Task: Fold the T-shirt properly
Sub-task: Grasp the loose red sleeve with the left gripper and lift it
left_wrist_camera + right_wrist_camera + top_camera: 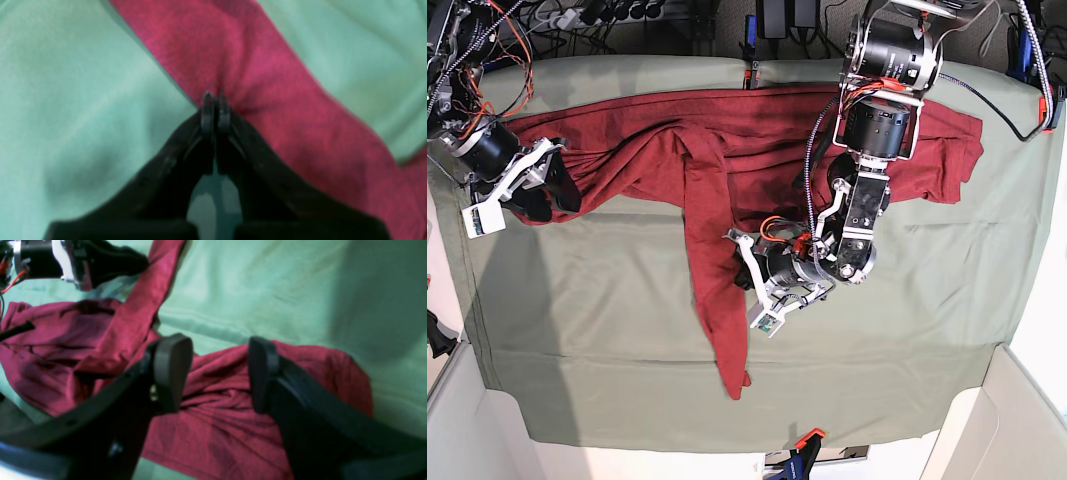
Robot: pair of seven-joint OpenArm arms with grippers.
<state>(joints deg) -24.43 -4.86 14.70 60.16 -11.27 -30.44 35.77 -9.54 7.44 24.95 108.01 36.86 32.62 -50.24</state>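
The dark red T-shirt (647, 150) lies spread across the back of the table, and one long sleeve (717, 300) runs down toward the front edge. My left gripper (215, 98) is shut on the edge of this sleeve (267, 83), where the cloth puckers at the tips. In the base view it (735, 268) sits at the sleeve's right side. My right gripper (217, 373) is open and empty, just above bunched shirt cloth (217, 426). In the base view it (562, 195) is at the shirt's left end.
A pale sage-green table cloth (907, 330) covers the table. Clamps hold it at the front edge (797, 462) and back edge (752, 70). Cables and power strips (597, 15) lie behind the table. The left arm's gripper shows in the right wrist view (143, 263).
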